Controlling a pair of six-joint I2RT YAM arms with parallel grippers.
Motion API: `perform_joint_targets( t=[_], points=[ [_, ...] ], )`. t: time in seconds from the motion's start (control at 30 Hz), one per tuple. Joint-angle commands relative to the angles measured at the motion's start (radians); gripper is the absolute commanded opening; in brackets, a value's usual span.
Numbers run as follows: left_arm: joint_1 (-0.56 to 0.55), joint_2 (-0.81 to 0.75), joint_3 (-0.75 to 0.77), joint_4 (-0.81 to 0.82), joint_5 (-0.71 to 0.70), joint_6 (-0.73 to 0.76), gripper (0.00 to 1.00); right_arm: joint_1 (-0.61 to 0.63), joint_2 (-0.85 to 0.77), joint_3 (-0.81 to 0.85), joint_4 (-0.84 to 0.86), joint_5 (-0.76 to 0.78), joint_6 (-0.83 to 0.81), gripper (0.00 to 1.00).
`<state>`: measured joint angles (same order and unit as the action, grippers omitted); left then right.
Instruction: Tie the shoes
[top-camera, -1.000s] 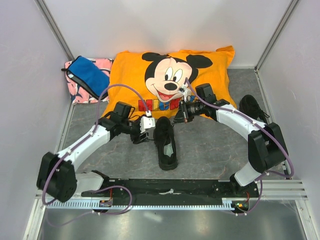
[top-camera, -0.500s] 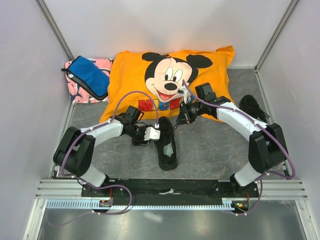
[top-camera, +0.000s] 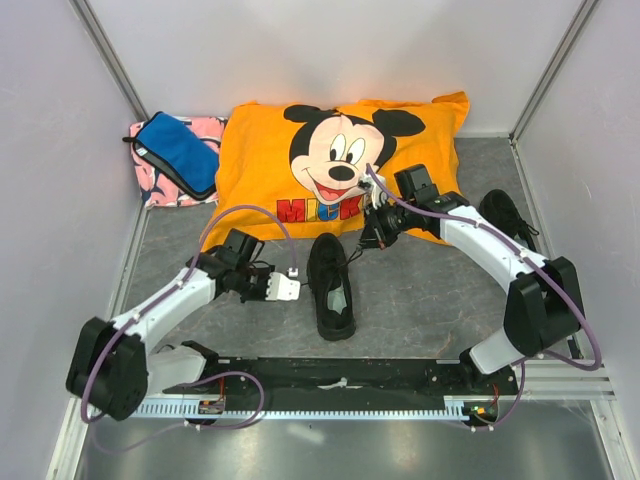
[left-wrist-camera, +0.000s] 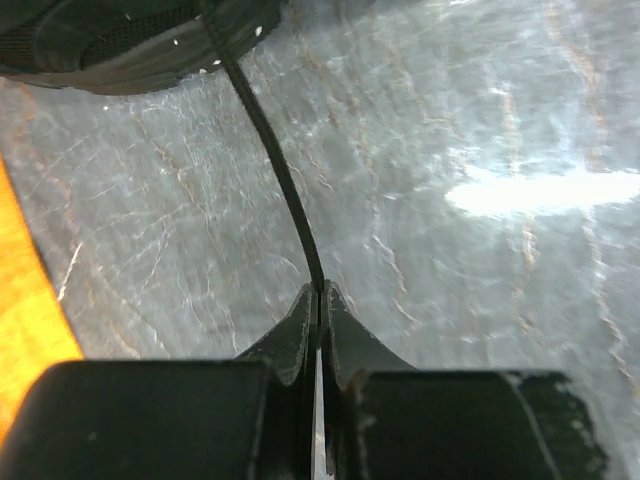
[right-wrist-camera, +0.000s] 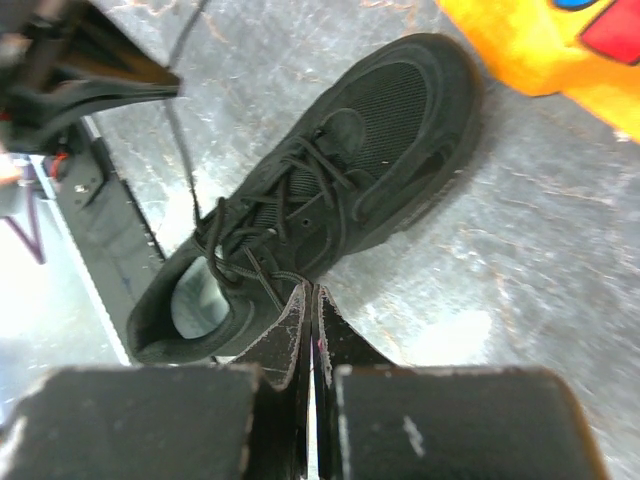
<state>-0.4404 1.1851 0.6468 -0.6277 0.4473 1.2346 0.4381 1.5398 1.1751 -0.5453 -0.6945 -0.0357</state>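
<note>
Since a knot needs both ends of the string drawn clear of the eyelets, each arm stands off to its own side of the black sneaker (top-camera: 331, 285). It lies on the grey surface (top-camera: 420, 300) between them, toe towards the Mickey Mouse pillow (top-camera: 340, 160) and heel towards the arm bases.

The left hand (left-wrist-camera: 320, 293) sits low, just beside the sneaker's left flank, its fingers (left-wrist-camera: 295, 335) pressed together on a thin black lace (left-wrist-camera: 270, 150). That lace runs in a gently curved line from the tips up to the shoe, clear of the surface, so it looks lightly taut rather than slack.

The right hand (right-wrist-camera: 311, 292) hangs off the toe end on the right, at the pillow's front edge, and is likewise squeezed together with no gap showing. A second strand (right-wrist-camera: 262, 276) leads from the top eyelets straight into its tips, so it appears to pinch the other end (the contact point itself is hidden by the fingers, so this is a judgement).

Held apart like this, the two ends are already crossed over the tongue and being pulled tight. The lacing lower down is threaded, and no bow shows yet.

The second sneaker (top-camera: 503, 214) lies well apart by the right wall, behind the right arm, untouched. Thin lace in flat tips could slip under a hard tug, and the light shoe may slide rather than hold.
</note>
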Motion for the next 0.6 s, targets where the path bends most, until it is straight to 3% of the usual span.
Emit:
perform_joint_targets(
  t=[0.0, 0.37, 0.57],
  points=[
    [0.009, -0.102, -0.032, -0.085, 0.007, 0.019, 0.02, -0.004, -0.063, 0.028, -0.002, 0.100, -0.061, 0.00],
    [0.028, -0.343, -0.042, -0.257, -0.002, 0.039, 0.02, -0.009, -0.095, -0.055, 0.077, 0.361, -0.131, 0.00],
    [0.028, -0.383, -0.049, -0.276, -0.005, 0.016, 0.02, -0.058, -0.147, -0.083, 0.110, 0.383, -0.138, 0.00]
  ],
)
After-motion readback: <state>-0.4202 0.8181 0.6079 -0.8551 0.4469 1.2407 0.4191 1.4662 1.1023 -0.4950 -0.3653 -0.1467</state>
